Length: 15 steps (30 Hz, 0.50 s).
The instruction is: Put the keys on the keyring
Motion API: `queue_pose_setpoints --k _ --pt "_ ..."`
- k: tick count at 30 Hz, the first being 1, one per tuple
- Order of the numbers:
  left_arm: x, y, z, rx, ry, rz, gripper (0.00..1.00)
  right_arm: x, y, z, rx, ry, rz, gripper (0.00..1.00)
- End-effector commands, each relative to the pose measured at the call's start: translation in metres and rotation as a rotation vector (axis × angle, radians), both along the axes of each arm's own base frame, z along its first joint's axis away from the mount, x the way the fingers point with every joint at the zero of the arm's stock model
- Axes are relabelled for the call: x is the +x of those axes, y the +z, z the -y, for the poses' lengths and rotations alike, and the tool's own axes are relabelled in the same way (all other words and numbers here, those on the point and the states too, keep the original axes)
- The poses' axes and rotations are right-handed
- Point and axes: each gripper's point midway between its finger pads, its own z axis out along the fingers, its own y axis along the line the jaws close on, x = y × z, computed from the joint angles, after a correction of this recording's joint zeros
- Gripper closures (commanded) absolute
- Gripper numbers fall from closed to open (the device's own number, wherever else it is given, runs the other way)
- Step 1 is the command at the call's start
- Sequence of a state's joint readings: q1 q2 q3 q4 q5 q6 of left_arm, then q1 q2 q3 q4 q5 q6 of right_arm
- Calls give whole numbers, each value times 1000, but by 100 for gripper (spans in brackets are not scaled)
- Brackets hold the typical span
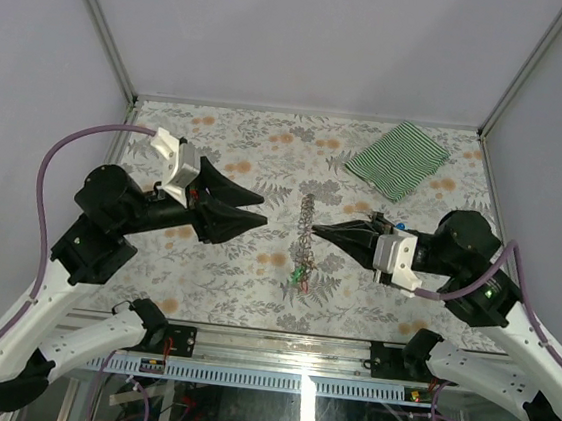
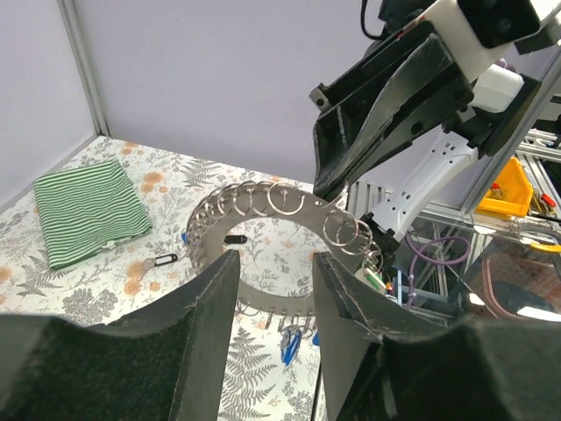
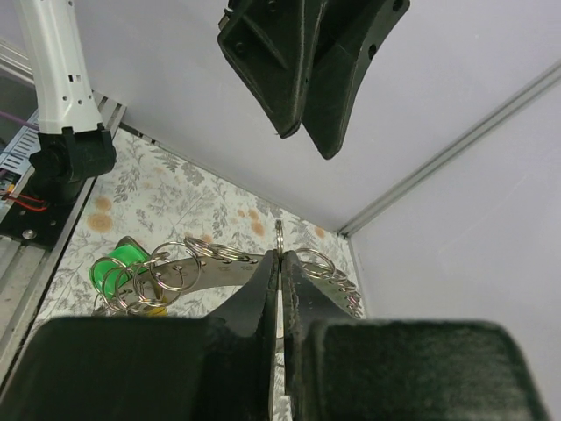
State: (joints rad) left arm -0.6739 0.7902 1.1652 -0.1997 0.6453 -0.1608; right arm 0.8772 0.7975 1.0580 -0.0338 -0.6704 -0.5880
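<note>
- Keyring (image 1: 305,235): a grey metal band hung with many small split rings. It was held on edge high above the middle of the bench (image 1: 229,135) and showed as a thin line from above. Its lower rim did not touch the bench.
- Keys (image 1: 301,273): a small bunch with green, red and blue tags hung at the end of the keyring nearest the arm bases.
- Black-tagged keys (image 2: 164,260): two lay loose on the bench on the keyring's far side from the left wrist camera. One showed through its open centre, the other just outside its rim.
- Right gripper (image 1: 316,230): on the keyring's right side, with fingers pressed together and pinching the metal band at about mid-length.
- Left gripper (image 1: 265,212): near the keyring's left side, level with it and pointing at it but apart from it. The jaws stood moderately apart and held nothing.
- Cloth (image 1: 399,158): green-striped and folded, lying flat on the bench beyond the keyring and to its right, well apart from it.
</note>
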Motion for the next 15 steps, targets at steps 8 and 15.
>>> queue_pose_setpoints --k 8,15 --pt "-5 0 31 60 -18 86 59 -12 -2 29 -48 -84 -249 100" --pt "-23 0 44 83 -125 158 59 -18 -1 32 -31 -85 -380 100"
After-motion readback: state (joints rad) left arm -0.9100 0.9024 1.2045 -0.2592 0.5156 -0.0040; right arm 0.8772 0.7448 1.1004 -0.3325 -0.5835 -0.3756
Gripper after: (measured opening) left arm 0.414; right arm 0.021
